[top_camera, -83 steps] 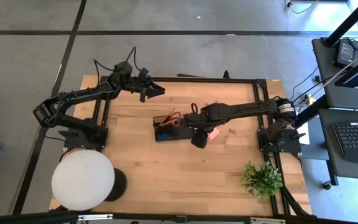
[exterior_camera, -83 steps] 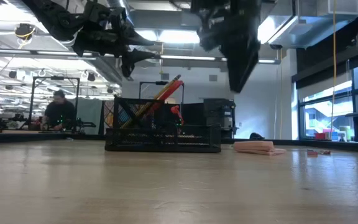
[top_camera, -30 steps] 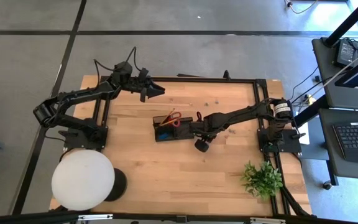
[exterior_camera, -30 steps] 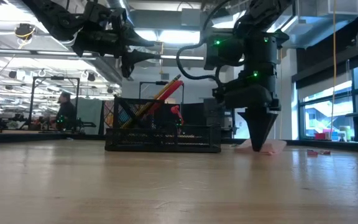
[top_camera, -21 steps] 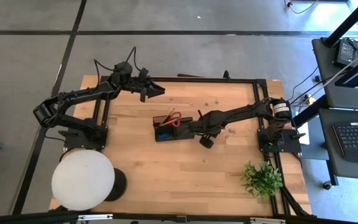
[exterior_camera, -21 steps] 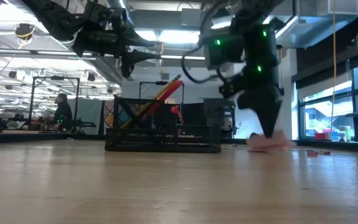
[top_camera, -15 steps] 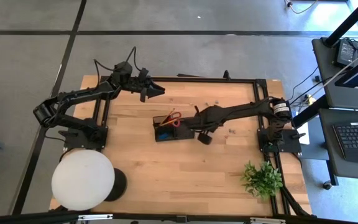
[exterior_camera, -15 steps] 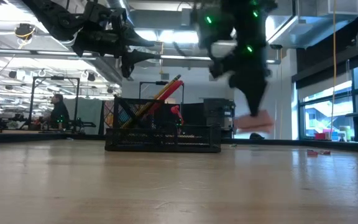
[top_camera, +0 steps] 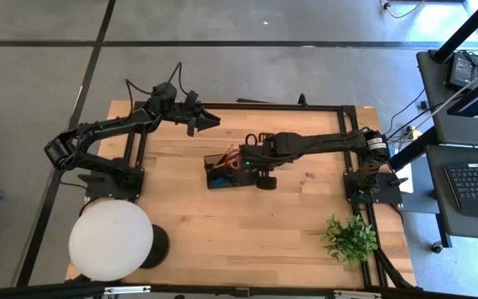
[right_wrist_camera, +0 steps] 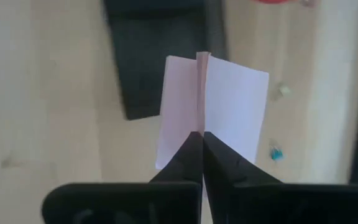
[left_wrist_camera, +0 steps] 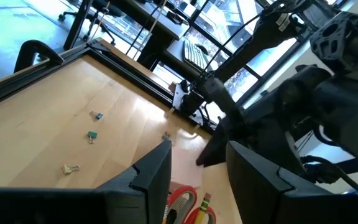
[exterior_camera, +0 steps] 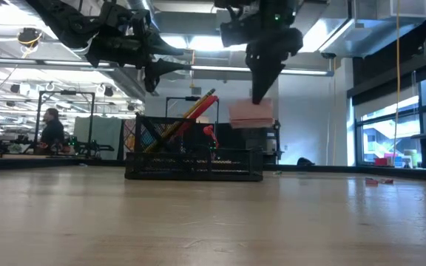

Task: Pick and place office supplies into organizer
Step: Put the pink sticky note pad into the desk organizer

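The wooden surface (top_camera: 181,216) carries, at its near left corner, a large white round lamp (top_camera: 110,239), and at the near right a small green plant (top_camera: 348,238). Near the middle stands the black organizer (top_camera: 225,174), which already contains the red-handled scissors (exterior_camera: 210,134) and some pencils (exterior_camera: 192,108) standing at an angle. The left arm waits high above the far left part of the surface; its left end effector (top_camera: 207,121) has the fingers apart and holds nothing. The right arm reaches across from the right side, and the right end effector (exterior_camera: 257,96) hangs in the air just at the right end of the organizer, its fingers pressed together on the pink sticky-note block (exterior_camera: 251,114). In the right wrist view the fingers pinch only a raised fold in the middle of the block (right_wrist_camera: 211,112), so the hold seems thin. From here I think the main danger is that the top sheets peel away or the block swings and slips out during the last move, because only a little paper is in the grip. Also, the block hangs flat and wide, so it may catch on the organizer's wall or on the scissors and stay across the rim instead of dropping inside. A few small clips (left_wrist_camera: 91,135) lie on the far part of the surface, not yet collected.
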